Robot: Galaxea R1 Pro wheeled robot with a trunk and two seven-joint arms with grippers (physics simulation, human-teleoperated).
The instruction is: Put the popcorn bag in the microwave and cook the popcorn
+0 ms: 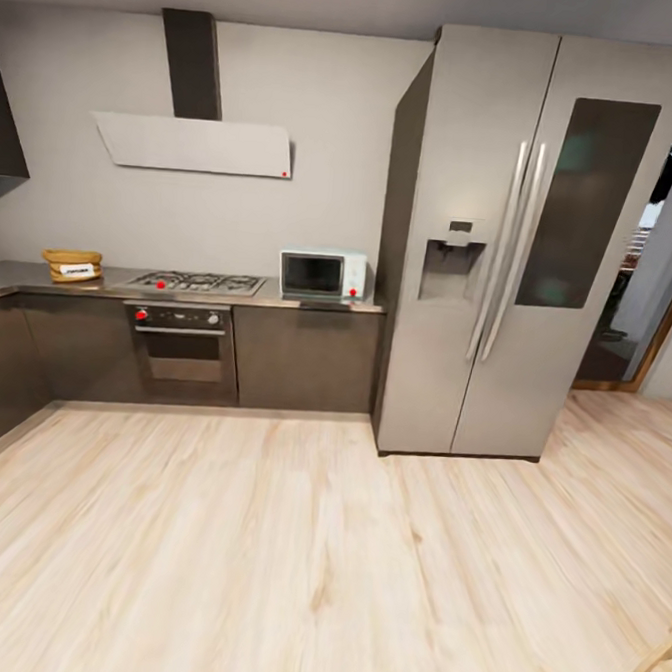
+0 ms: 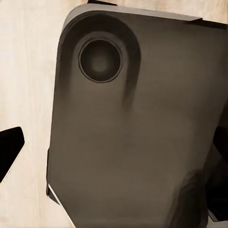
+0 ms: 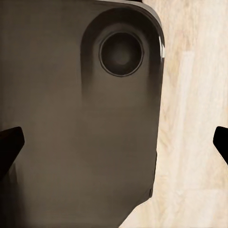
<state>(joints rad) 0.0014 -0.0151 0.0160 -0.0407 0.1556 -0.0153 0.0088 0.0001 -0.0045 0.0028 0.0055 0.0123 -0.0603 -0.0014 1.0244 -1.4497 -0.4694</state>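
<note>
Your popcorn bag sits on the countertop, well left of the microwave; both tools' fingers stand spread, empty.

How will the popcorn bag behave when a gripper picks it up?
The popcorn bag looks like a soft cloth sack with a rolled rim, so it probably gives under a squeeze. Small and squat on the countertop, it likely is light and unlikely to roll.

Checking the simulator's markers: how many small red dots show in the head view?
4. Extractor hood's lower right corner; gas hob; one on the built-in oven's left knob; mint-white microwave's side panel. Others may be too small to tell.
</note>
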